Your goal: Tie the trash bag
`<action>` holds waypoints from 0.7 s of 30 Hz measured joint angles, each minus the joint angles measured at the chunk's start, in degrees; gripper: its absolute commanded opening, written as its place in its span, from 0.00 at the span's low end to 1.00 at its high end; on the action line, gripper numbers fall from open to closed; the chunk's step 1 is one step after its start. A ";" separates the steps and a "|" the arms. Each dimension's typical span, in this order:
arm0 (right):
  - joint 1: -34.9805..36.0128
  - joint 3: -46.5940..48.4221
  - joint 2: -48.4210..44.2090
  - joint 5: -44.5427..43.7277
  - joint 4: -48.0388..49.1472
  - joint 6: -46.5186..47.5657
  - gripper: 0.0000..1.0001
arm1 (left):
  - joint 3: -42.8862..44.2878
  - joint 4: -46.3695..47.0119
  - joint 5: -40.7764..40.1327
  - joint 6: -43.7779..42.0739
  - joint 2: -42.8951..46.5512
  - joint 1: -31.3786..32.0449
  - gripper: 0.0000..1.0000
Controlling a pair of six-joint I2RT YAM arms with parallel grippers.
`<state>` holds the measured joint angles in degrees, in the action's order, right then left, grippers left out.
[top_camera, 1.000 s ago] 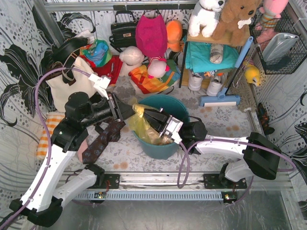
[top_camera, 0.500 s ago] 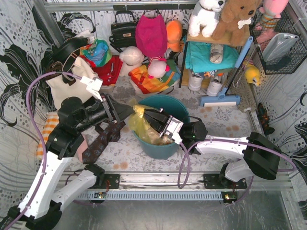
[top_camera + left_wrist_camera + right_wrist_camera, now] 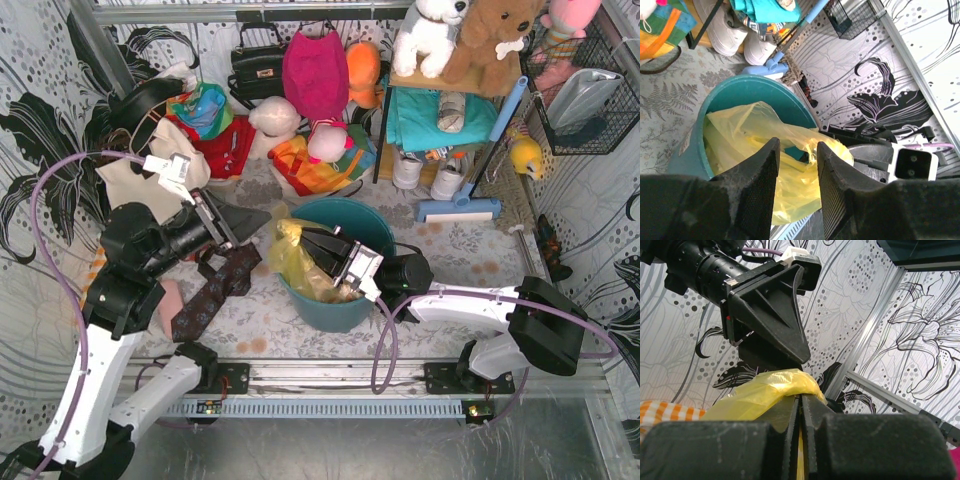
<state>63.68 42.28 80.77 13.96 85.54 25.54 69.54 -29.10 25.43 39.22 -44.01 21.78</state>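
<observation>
Left claw (image 3: 797,147) has backed off, part-open, empty; right claw (image 3: 801,405) pinches the flimsy, slippery yellow plastic trash bag (image 3: 750,125) by its bunched top.

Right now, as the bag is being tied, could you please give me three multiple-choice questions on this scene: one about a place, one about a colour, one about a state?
1. Where does the trash bag sit?
A on the shelf
B in the teal bin
C inside the black handbag

2. What colour is it?
A yellow
B black
C white

3. Which gripper is shut on it?
A both
B only the left
C only the right

Answers:
1 B, the bin's rim surrounds it.
2 A, it is translucent yellow.
3 C, the right gripper pinches the plastic, while the left gripper stands open and empty.
</observation>
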 measured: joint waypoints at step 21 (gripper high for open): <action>0.00 -0.09 -0.07 0.00 0.00 0.00 0.04 | -12.61 20.48 26.01 17.20 1.81 -16.22 0.39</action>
<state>63.68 42.19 80.71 13.96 85.54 25.54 56.93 -8.62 51.44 56.42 -42.19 5.56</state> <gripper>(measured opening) 0.042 0.377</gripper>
